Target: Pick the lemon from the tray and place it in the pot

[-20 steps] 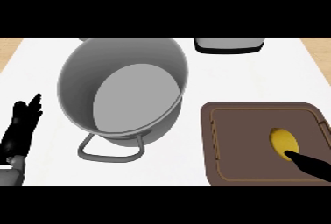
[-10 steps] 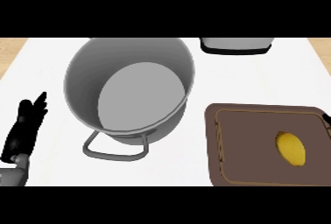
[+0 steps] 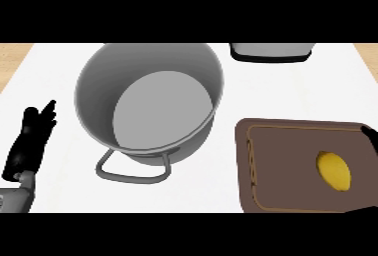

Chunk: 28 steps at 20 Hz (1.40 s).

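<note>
Lying on the brown tray (image 3: 284, 165) at the near right of the white counter (image 3: 295, 90), the yellow lemon (image 3: 334, 170) sits toward the tray's right side with nothing touching it. The grey pot (image 3: 151, 100) stands left of the tray and apart from it, its loop handle (image 3: 133, 170) on the near side. The left hand (image 3: 33, 137) rests at the left edge, fingers straight and relaxed, holding nothing; a grey, dark-based object (image 3: 269, 51) sits far right.
</note>
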Available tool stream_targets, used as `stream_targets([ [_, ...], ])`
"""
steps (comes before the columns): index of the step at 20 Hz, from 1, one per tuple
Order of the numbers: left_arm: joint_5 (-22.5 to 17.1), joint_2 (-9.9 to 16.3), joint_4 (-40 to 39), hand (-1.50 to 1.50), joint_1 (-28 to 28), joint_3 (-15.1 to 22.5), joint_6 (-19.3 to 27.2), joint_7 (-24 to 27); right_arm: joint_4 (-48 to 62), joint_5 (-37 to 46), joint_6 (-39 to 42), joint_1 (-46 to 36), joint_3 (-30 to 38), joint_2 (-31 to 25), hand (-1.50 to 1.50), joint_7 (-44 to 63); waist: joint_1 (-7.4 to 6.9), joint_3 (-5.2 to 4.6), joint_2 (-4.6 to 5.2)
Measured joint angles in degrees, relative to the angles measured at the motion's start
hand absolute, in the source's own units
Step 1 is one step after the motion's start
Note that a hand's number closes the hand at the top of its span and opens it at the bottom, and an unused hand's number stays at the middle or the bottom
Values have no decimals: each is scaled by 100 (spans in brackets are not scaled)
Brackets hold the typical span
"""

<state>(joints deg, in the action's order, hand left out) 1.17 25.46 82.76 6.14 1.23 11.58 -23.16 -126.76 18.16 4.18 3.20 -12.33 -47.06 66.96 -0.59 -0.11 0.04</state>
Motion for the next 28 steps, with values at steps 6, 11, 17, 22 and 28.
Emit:
stream_targets([
  [6, 0, -25, -126, 0, -51, -145, -95, 166, 504, 139, 118, -81, 1, 254, -150, -148, 28, 5, 2],
  [11, 122, -152, -43, 0, -91, -121, -68, 132, 1116, 516, 168, -272, -200, 687, -150, -287, 18, 9, 3],
  [17, 228, -255, -28, 0, -99, -230, -150, 91, 1516, 911, 222, -256, -97, 1057, -150, -543, 47, 10, -2],
  [22, 293, -276, 30, 0, -154, -329, -252, 123, 1864, 1159, 347, -333, -24, 1258, -150, -643, 48, 12, -3],
  [28, 360, -325, 20, 0, -141, -443, -356, 92, 2170, 1242, 508, -260, 96, 1533, -150, -752, 56, 10, -5],
])
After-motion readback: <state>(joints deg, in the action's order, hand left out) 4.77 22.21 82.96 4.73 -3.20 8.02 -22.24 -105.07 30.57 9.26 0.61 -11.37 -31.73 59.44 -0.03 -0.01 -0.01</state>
